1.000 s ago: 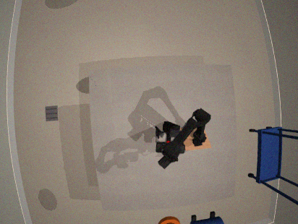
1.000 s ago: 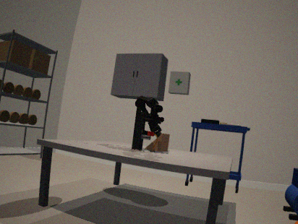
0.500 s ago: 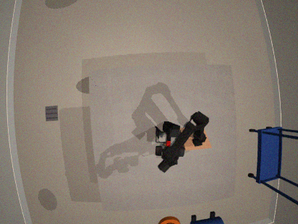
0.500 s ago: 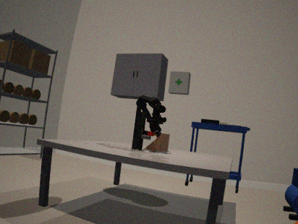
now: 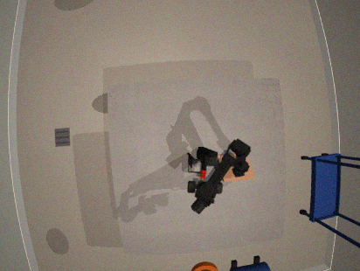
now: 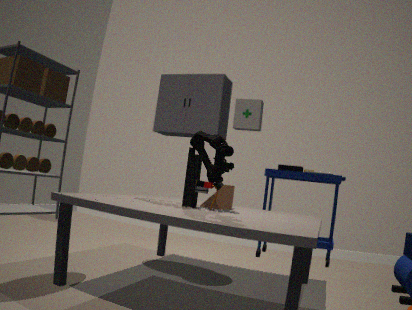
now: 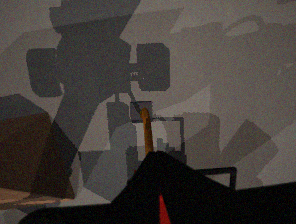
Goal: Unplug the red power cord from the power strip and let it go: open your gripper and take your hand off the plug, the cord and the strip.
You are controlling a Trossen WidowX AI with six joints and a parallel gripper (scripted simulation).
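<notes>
Pincer (image 6: 218, 185) (image 7: 155, 158): fingers pressed together, nothing pinched that I can see. Red plug (image 5: 203, 174) (image 6: 207, 185) (image 7: 163, 211) is right by the pincer, above the desk (image 5: 153, 210) (image 6: 200, 217); my wrist view is mostly blocked, just a red sliver. Can't tell if it's touching or still plugged in. Orange stub (image 7: 146, 131) pokes out past the fingertips, probably the cord end. Wedge (image 5: 238, 175) (image 6: 226, 197) (image 7: 35, 150) sits just beside the pincer.

Handling guess: plug light, stiff, smooth-sided, could slip; cord likely bendy. I'd spread the fingers, take the red body across its flat sides, not the orange part, pull straight out, then open and back off. Closed fingers might just nudge it.
</notes>
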